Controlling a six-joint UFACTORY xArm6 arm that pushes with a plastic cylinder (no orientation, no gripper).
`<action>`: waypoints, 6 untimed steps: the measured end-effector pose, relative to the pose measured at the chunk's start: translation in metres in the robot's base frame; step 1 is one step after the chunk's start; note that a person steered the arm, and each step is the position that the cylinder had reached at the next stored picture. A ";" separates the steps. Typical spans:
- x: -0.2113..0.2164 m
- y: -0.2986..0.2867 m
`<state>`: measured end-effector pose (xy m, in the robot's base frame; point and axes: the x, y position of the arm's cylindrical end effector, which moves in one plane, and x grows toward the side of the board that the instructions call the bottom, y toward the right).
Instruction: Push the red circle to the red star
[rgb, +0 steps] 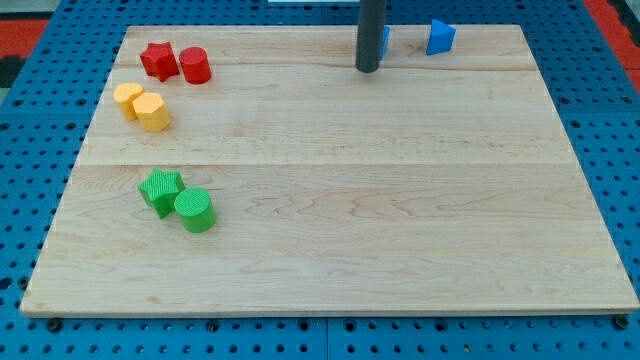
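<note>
Camera view, red circle (194, 65) at upper left touching red star (158, 60) on its left, my tip (367, 69) at top centre, well apart, beside a half-hidden blue block (384, 40), no jaws on this rod.

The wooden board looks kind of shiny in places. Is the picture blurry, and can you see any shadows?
In the camera view the wooden board shows soft pale glare, mostly around the middle; the picture is fairly sharp, with the red circle and red star clear. The green cylinder casts only a faint shadow. My tip is crisp, partly hiding a blue block.
</note>
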<state>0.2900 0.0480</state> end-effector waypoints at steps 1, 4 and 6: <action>0.016 -0.095; 0.016 -0.177; 0.011 -0.189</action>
